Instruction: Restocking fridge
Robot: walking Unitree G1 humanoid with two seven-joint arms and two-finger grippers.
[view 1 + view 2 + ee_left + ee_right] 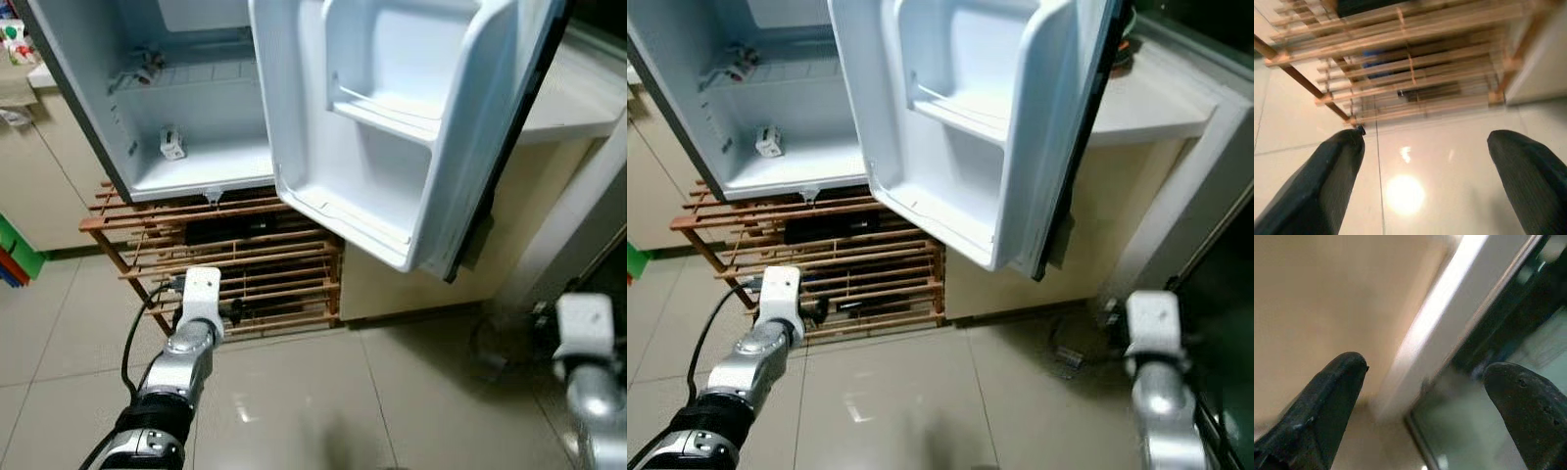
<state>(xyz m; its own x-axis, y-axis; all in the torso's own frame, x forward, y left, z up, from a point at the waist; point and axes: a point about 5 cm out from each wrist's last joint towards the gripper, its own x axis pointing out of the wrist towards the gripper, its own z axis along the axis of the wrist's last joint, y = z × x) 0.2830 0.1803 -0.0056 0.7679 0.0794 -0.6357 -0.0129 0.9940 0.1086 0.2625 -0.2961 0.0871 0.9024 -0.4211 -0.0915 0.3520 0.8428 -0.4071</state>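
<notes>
Facing you at the far side is the fridge [186,147], a small white one raised on a wooden slatted rack [255,264], with its door [392,147] swung wide toward the right. You can see a small white object [171,144] standing on the fridge's floor at the left, and something small and blurred on the shelf above it; what they are cannot be told. The door's shelves [382,113] hold nothing visible. A dark item lies inside the rack. Your left gripper [1420,191] hangs low over the glossy tiled floor [294,401] before the rack, fingers spread wide, holding nothing. Your right gripper [1425,401] sits low at the right near a beige cabinet [431,264], fingers likewise spread apart.
</notes>
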